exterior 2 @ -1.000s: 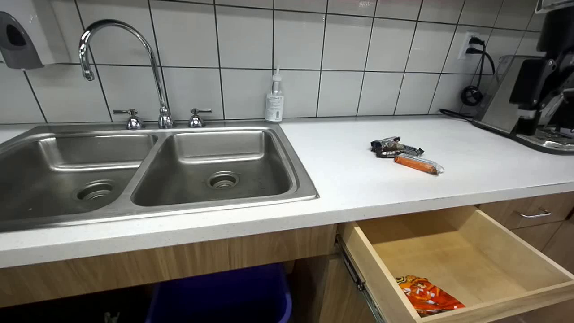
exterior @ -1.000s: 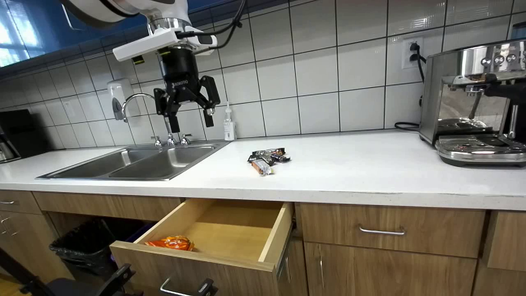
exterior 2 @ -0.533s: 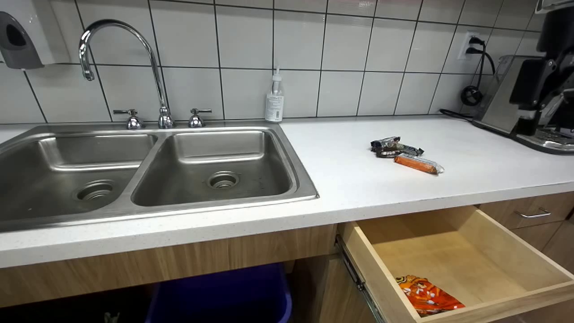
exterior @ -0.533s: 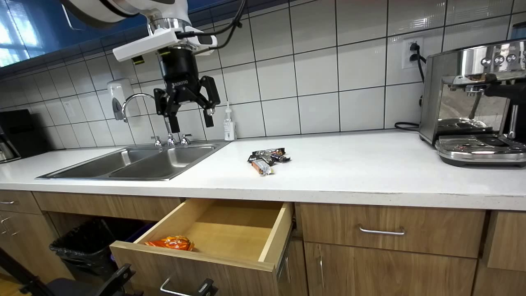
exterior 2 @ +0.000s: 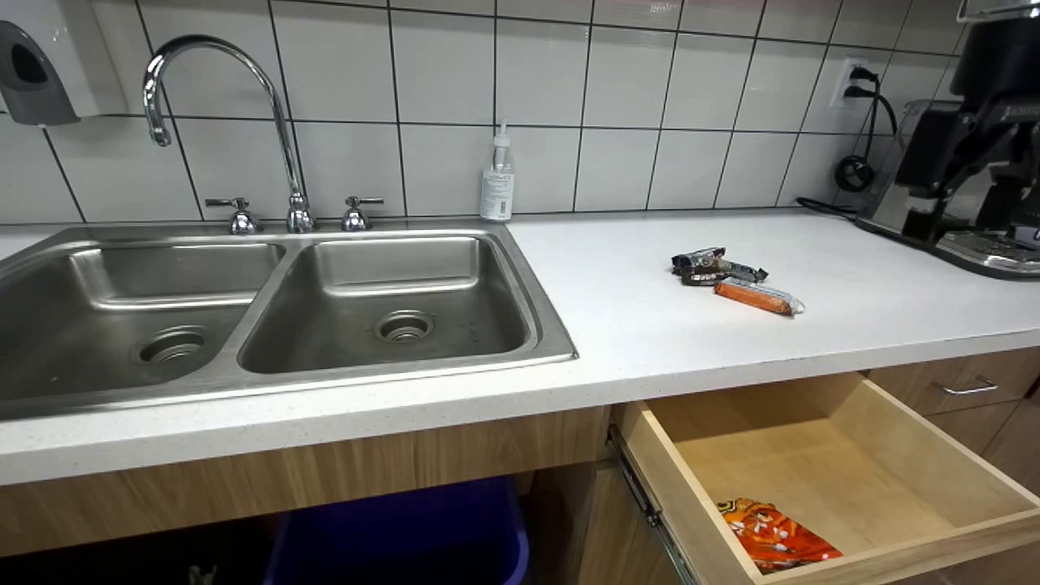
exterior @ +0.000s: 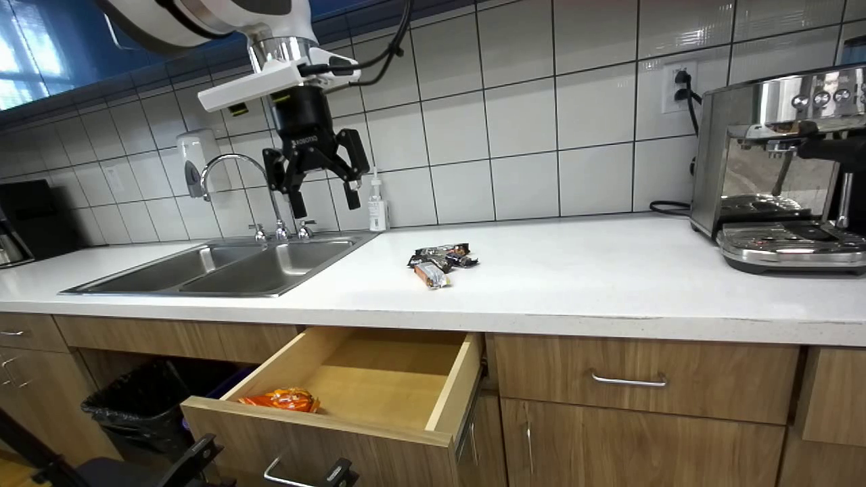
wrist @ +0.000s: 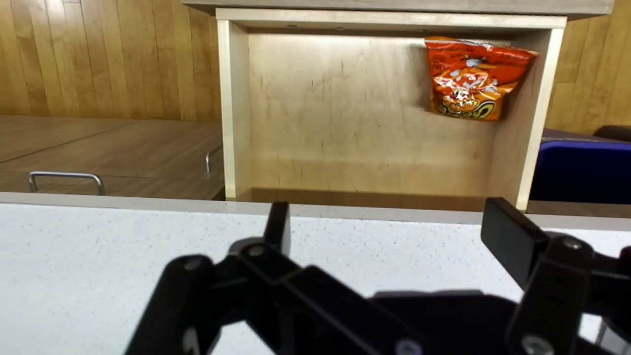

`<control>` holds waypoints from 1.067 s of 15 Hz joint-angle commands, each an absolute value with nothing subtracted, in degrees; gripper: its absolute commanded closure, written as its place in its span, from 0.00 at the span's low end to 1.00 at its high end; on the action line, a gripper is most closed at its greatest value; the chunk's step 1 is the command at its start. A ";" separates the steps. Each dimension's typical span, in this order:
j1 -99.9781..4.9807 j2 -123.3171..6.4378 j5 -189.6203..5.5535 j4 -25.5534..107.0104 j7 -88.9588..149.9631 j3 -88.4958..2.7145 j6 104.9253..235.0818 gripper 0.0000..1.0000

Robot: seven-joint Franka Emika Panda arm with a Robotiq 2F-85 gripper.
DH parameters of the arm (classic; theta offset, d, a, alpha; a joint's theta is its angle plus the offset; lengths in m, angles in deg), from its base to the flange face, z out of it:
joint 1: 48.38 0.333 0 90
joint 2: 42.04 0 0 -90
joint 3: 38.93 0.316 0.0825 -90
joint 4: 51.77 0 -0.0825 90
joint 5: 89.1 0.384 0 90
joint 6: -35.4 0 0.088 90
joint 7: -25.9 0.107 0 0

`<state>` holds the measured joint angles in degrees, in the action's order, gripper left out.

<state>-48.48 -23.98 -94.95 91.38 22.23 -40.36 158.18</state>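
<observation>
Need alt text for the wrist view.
Open, empty jaws over a white counter. Past its edge, an open drawer holds an orange bag, upper right in frame; part of a blue bin shows at the right edge.

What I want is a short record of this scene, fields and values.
Gripper: open, holding nothing, raised above the counter
Drawer: pulled open below the counter
Snack bag: orange, inside the drawer near a front corner
Wrapped bars: small pile on the counter, between sink and espresso machine
Bottle: upright by the sink's back corner
</observation>
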 commanded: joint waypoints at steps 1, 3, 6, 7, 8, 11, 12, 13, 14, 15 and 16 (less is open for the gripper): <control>-49.05 -26.61 -95.34 90.26 22.35 -40.34 160.68 0.00; -49.09 -28.00 -95.21 89.61 21.67 -40.64 161.29 0.00; -49.13 -30.37 -94.98 88.04 20.30 -41.24 161.56 0.00; -49.20 -31.08 -95.14 87.57 20.21 -41.37 161.75 0.00; -49.28 -31.93 -95.27 86.98 20.19 -41.51 162.03 0.00; -49.48 -34.46 -95.44 85.23 20.34 -41.91 163.10 0.00; -49.53 -35.44 -95.31 84.58 20.23 -42.09 163.43 0.00; -49.61 -36.43 -95.35 83.88 20.16 -42.23 163.81 0.00; -49.70 -37.52 -95.30 83.05 19.91 -42.41 164.00 0.00; -49.76 -38.42 -95.32 82.30 19.74 -42.57 164.09 0.00; -49.88 -39.50 -95.33 81.39 19.44 -42.75 164.14 0.00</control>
<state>-48.74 -35.75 -94.95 85.14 21.63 -42.66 163.91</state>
